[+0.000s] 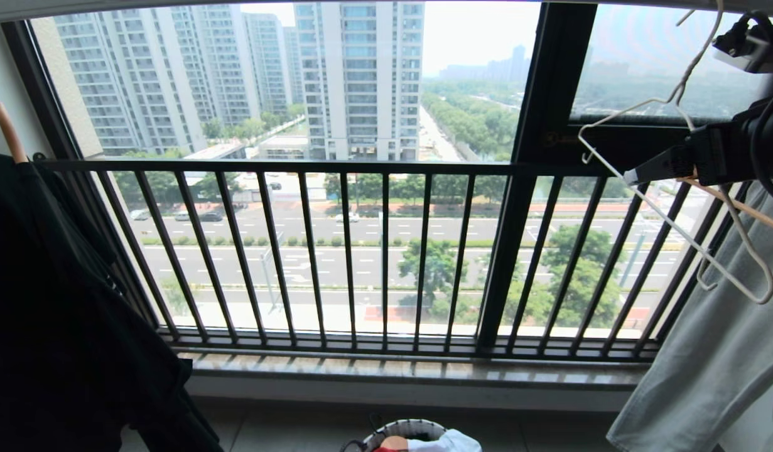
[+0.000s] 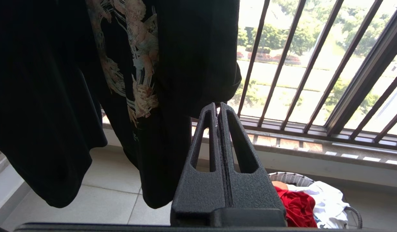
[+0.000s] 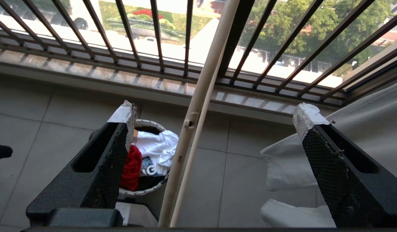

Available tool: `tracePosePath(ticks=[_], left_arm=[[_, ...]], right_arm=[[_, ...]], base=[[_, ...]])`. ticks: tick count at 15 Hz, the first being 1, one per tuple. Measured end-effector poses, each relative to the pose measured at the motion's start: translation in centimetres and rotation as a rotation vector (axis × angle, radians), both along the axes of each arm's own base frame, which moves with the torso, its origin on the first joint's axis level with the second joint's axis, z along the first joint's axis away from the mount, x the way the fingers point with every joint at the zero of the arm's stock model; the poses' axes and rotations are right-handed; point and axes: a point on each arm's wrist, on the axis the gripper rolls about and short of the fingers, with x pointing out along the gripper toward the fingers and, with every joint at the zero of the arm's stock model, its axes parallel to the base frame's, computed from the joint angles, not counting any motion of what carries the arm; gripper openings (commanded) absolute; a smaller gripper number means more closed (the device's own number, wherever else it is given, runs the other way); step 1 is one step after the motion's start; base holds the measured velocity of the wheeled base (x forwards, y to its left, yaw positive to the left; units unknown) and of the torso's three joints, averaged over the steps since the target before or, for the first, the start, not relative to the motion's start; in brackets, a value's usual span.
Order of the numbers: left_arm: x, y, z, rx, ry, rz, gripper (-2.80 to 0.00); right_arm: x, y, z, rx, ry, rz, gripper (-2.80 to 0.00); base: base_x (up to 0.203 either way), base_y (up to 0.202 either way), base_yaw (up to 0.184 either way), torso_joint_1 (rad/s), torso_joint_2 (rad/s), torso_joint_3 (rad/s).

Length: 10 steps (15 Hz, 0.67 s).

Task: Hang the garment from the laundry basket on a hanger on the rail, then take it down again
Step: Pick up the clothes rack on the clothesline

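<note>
Black steel railing (image 1: 336, 251) with vertical bars fills most of the head view, with a large pale grey garment (image 1: 706, 364) hanging at the right edge and a black printed T-shirt (image 1: 59, 301) hanging at the left. Against the railing at upper right hangs the thin off-white wire hanger (image 1: 669, 220), bare, with the right claw (image 3: 214, 116) up beside it; the right wrist view shows the claw's taped tips spread wide with the hanger's wire running between them, touching neither as far as I can tell. The left claw (image 2: 217, 112) sits low with its tips pressed together on nothing. Down on the tiled floor (image 3: 43, 106) the small round laundry basket with the black-and-white patterned rim (image 1: 417, 428) holds the red short-sleeved T-shirt (image 3: 132, 167), crumpled beside a white shirt with a dark-blue print (image 3: 156, 151). By my reading the task stands at its opening step, getting hold of the hanger; the next move calls for closing squarely on that thin wire without letting it swing aside. What the hanger's hook hangs on is cut off at the top of the head view, and the basket at its bottom edge. The red shirt's chest print is not visible.
</note>
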Motion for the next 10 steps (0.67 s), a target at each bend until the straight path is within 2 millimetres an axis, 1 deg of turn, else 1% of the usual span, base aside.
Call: tracePosePath(ticks=[10], left_arm=[[0.00, 0.00, 0.00, 0.001, 0.000, 0.000, -2.80]], right_arm=[[0.05, -0.15, -0.07, -0.077, -0.001, -0.029, -2.80]], base=[[0.000, 0.000, 0.000, 0.000, 0.00, 0.000]])
